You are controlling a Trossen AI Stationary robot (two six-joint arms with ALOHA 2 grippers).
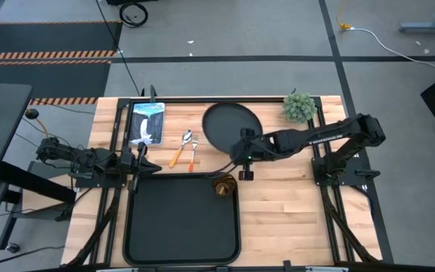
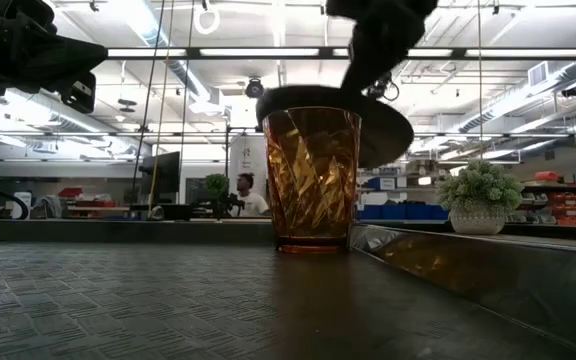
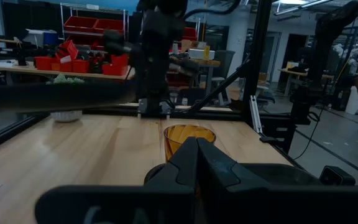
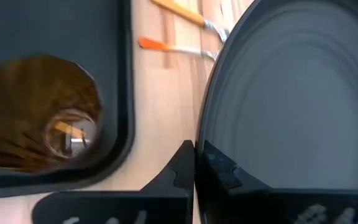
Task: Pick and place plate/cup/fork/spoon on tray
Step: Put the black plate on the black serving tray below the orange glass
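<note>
right gripper [image 1: 245, 155] clamped on the plate [image 1: 229, 127] rim, lifted off the desk | tray [image 1: 183, 219] sits toward the robot's side, cup [image 1: 223, 186] in its far right corner | left gripper [image 1: 138, 162] parked, jaws closed, empty

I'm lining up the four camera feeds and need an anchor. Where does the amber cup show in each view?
High view: the cup stands in the tray's far right corner.
Low view: centre, upright on the tray floor.
Left wrist view: centre, behind the left gripper's closed fingers.
Right wrist view: left side, seen from above.
Shared landmark: the plate, held at its rim by the right gripper.
</note>
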